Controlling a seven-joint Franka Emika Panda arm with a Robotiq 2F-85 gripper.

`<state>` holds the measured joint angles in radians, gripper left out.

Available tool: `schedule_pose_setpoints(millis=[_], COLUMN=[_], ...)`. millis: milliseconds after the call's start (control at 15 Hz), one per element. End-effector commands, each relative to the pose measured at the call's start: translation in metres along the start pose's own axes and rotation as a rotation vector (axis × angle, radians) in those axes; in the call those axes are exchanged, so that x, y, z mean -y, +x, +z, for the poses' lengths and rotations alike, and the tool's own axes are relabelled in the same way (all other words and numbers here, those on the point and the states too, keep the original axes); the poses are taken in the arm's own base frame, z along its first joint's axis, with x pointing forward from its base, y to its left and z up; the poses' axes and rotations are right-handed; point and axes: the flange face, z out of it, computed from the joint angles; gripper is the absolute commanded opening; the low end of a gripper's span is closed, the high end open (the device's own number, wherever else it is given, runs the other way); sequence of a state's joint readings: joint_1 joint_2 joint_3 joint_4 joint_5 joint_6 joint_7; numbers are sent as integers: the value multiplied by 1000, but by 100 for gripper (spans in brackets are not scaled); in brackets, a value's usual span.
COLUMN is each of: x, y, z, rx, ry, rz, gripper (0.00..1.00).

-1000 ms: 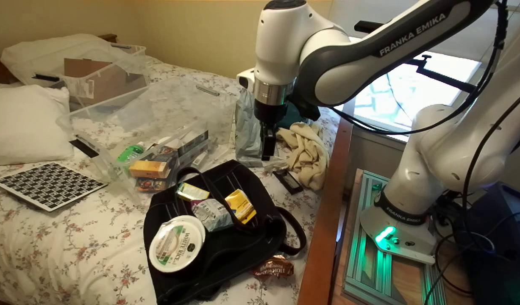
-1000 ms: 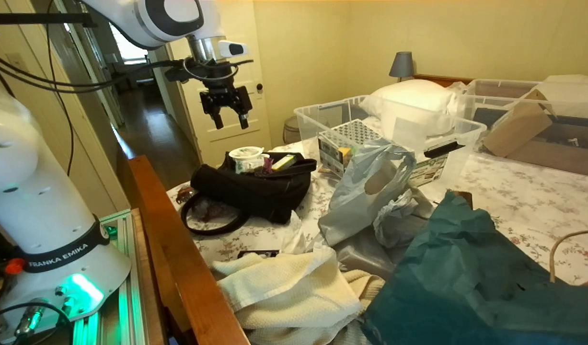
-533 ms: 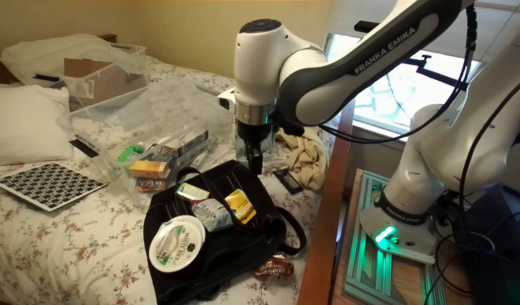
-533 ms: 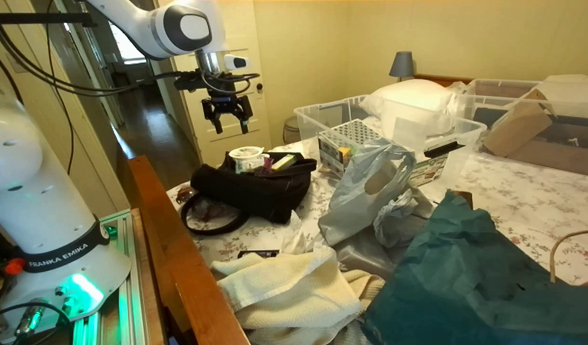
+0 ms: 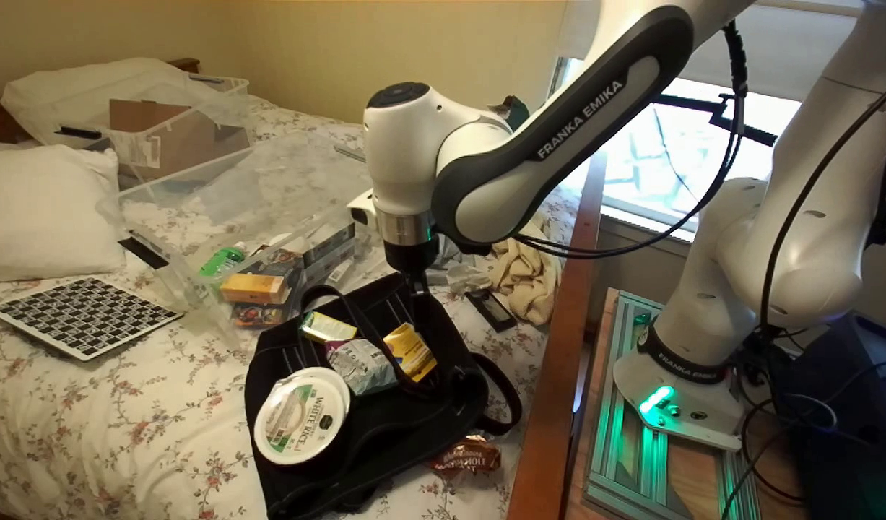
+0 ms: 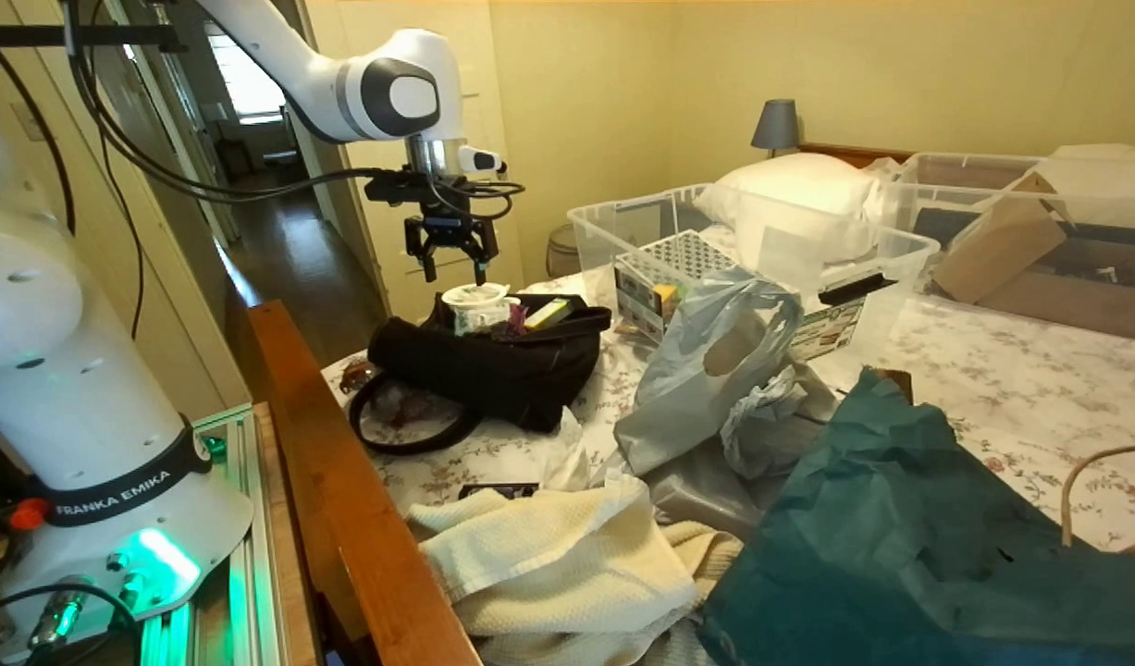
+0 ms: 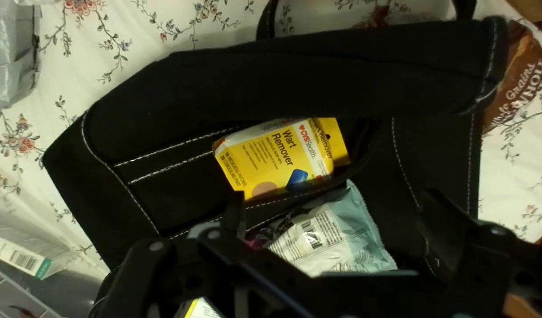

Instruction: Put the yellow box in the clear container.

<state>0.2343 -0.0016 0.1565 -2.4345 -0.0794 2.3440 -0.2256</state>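
The yellow box (image 5: 412, 354) lies partly tucked into the black bag on the bed, under a strap. In the wrist view the yellow box (image 7: 271, 159) shows its face, beyond the left finger. It is hidden in an exterior view behind the bag's side. My gripper (image 5: 418, 310) is above the bag, over the box's far end. In an exterior view the gripper (image 6: 455, 276) has its fingers apart. In the wrist view the gripper (image 7: 335, 198) is open with nothing held. The clear container (image 5: 179, 278) stands beyond the bag; it also shows in an exterior view (image 6: 593, 245).
The black bag (image 5: 414, 426) also holds a white rice bowl (image 5: 302, 415), a yellow-green packet (image 5: 328, 327) and a silvery packet (image 7: 324, 238). Boxes and a green bottle (image 5: 222, 260) are in the container. A grey plastic bag (image 6: 687, 398) and a cream towel (image 6: 558, 555) lie nearby.
My gripper has come down and moved left in an exterior view, from over the grey bag to over the black bag near the yellow box. It stays open.
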Motion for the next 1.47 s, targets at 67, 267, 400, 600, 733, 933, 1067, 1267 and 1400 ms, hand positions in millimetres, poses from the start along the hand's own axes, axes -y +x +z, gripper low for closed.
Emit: schedule_pose_setpoints(millis=[67, 267, 400, 600, 733, 933, 1067, 1267, 1400], x=[-1, -3, -7, -16, -21, -28, -31, -37, -41], y=[2, 5, 8, 10, 12, 17, 21, 27, 30], z=[-1, 4, 10, 23, 34, 54, 66, 86, 98], rx=[1, 13, 9, 16, 10, 9, 4, 3, 10], ry=[1, 3, 11, 30, 44, 61, 58, 61, 68], rz=[-1, 5, 3, 15, 17, 6, -13, -43, -63], gripper=[100, 100, 100, 100, 100, 100, 100, 100, 100])
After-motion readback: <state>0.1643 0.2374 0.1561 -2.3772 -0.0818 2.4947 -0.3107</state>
